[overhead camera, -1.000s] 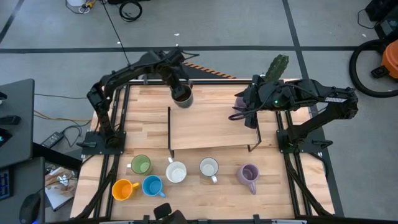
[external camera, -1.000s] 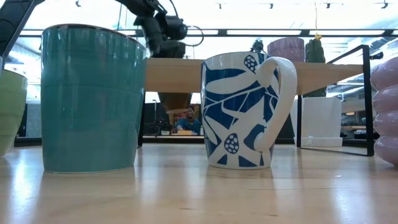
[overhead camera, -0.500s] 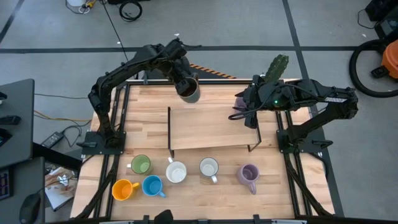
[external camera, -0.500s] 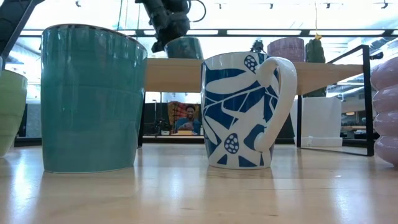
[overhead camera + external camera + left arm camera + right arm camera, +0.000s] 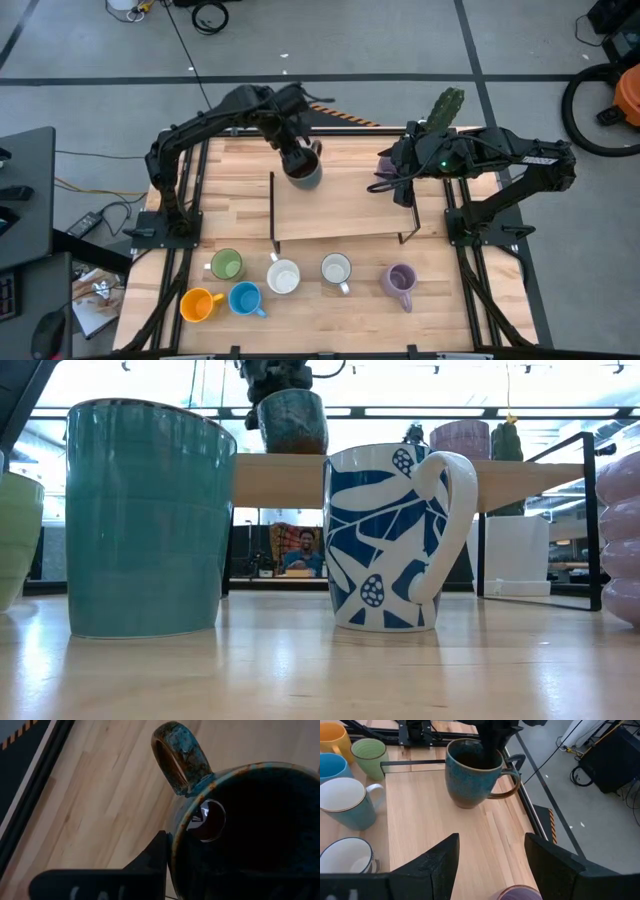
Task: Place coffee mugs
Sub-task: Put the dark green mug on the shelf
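Note:
A dark teal-brown mug point(image 5: 304, 172) hangs upright from my left gripper point(image 5: 297, 158), which is shut on it, over the far left part of the raised wooden shelf point(image 5: 345, 210). The mug also shows in the low view point(image 5: 292, 420) and the right wrist view point(image 5: 469, 775). I cannot tell whether its base touches the shelf. My right gripper point(image 5: 491, 851) stands open over the shelf's far right part, above a lavender mug point(image 5: 460, 438) that stands on the shelf. My left gripper holds the dark mug's rim point(image 5: 172, 845) close beside the handle point(image 5: 180, 760), one finger point(image 5: 150, 865) outside the wall and the other inside the hollow. The fingers come from above, slanting down. The mug stays upright below them.
Several mugs stand on the table in front of the shelf: green point(image 5: 227, 265), orange point(image 5: 198, 303), blue point(image 5: 245, 298), two white point(image 5: 283, 276) point(image 5: 336, 268) and lavender point(image 5: 400, 283). A cactus point(image 5: 447, 105) stands at the far right. A person shows beyond the table.
My left gripper has lifted the dark mug from the table behind the shelf to above shelf height. It then carried the mug toward the near edge, over the shelf's far left part. The mug stayed upright and the gripper stayed shut on it.

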Robot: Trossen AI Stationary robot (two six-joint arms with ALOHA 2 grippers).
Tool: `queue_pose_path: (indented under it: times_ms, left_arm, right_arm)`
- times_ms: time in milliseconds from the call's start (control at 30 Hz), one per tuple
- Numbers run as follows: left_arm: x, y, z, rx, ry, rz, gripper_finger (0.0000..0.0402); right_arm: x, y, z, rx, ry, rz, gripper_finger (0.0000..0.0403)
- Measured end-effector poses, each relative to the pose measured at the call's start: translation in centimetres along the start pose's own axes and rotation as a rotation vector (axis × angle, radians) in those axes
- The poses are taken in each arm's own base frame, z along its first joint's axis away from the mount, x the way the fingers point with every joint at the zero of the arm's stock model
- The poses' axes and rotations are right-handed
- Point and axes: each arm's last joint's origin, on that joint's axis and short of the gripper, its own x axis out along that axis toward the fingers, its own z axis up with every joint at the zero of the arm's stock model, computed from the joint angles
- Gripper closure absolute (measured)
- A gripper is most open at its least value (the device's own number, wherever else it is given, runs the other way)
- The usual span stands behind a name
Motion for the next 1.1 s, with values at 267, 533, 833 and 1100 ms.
queue_pose_path:
  times_ms: [267,533,833,1100]
  left_arm:
    - [0.6,-1.1,0.1,0.004,0.018,-0.010,0.0363]
    - [1.7,-1.1,-0.1,-0.010,0.035,0.037,0.0362]
    - [1.8,-1.7,-0.1,0.043,0.032,0.030,0.0359]
    - [1.8,-2.2,-0.1,0.105,0.033,0.020,0.0357]
  right_arm:
    - [0.0,0.0,0.0,0.000,0.000,0.000,0.0172]
    - [0.8,0.4,-0.4,-0.004,0.010,0.016,0.0172]
    - [1.2,0.6,-0.6,-0.012,0.020,0.022,0.0172]
    - [1.2,0.6,-0.6,-0.011,0.020,0.022,0.0172]
